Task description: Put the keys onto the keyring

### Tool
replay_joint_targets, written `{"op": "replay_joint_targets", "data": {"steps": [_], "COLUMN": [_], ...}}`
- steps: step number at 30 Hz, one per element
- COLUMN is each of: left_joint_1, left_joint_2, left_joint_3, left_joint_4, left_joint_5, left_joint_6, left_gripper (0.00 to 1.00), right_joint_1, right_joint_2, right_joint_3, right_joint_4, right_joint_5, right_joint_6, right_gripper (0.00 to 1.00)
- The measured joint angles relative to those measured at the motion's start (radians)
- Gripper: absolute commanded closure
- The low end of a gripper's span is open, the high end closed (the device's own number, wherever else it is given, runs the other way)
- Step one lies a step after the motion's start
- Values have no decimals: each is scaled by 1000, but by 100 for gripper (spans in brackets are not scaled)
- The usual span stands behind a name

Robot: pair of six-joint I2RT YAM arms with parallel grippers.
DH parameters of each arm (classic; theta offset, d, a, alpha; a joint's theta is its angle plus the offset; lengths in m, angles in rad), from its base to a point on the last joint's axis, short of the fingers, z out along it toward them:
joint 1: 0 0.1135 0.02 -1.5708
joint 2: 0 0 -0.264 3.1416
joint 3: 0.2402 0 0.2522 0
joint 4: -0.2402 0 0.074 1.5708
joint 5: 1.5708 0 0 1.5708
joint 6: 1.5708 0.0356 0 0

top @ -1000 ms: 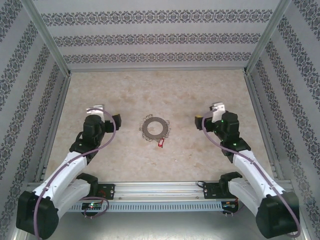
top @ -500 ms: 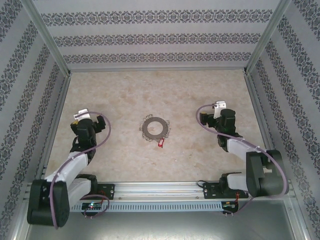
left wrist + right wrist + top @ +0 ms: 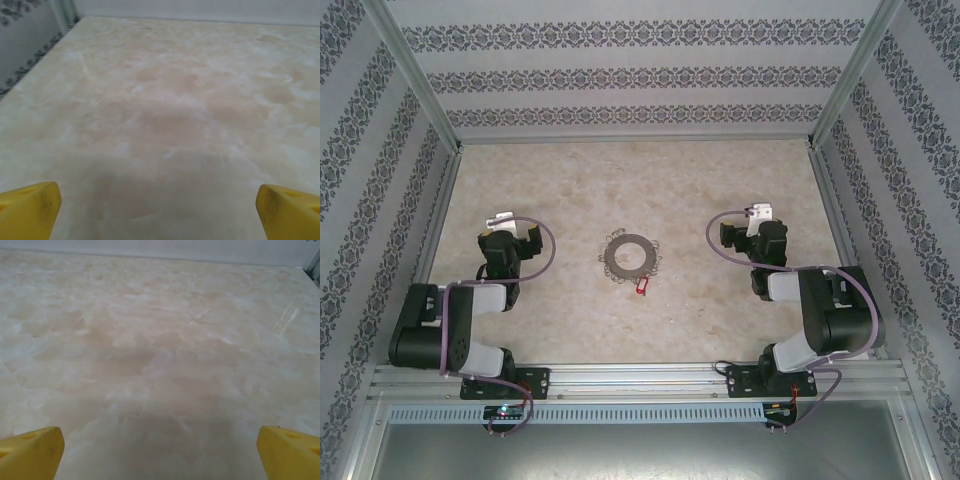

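**Top view.** The keyring [image 3: 629, 256] lies flat near the middle of the pale marbled table [image 3: 620, 180], a grey ring with a fine, lacy chain edge. The key [image 3: 640, 287], tiny with a red head, lies on the table just beside the ring's near right edge. It is too small here to tell whether it touches the chain. The left arm [image 3: 430, 325] is folded back over its base at the near left, and its wrist points up the table, well to the left of the ring. The right arm [image 3: 830, 315] is folded the same way at the near right, with its wrist well to the right of the ring. A purple cable [image 3: 545, 250] loops off each wrist. Patterned walls [image 3: 640, 80] close in the table on three sides. From this height the state of either jaws cannot be told.

**Left wrist.** The left jaws are spread wide and grasp nothing. One yellow fingertip [image 3: 27, 210] sits in the lower left corner and the other in the lower right. Bare table stretches ahead of them to the far wall, with a patterned side wall [image 3: 20, 45] at the upper left.

**Right wrist.** The right jaws are likewise spread wide and empty, with a yellow fingertip [image 3: 30, 452] in each lower corner. Bare table lies between and beyond them, with faint scratches [image 3: 287, 317] towards the right.
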Motion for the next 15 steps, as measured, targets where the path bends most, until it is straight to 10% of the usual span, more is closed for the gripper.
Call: {"op": "replay_joint_targets", "data": {"steps": [15], "left_joint_1": [4], "left_joint_2": [124], "left_joint_3": [-6], "left_joint_4": [154], "left_joint_5": [67], "left_joint_6": [14], "left_gripper": [0], "right_joint_1": [-6], "right_joint_2": [0], "right_joint_3": [0], "right_joint_4": [26], "right_joint_5": [13], "right_joint_6": [13], "right_gripper": [2]}}
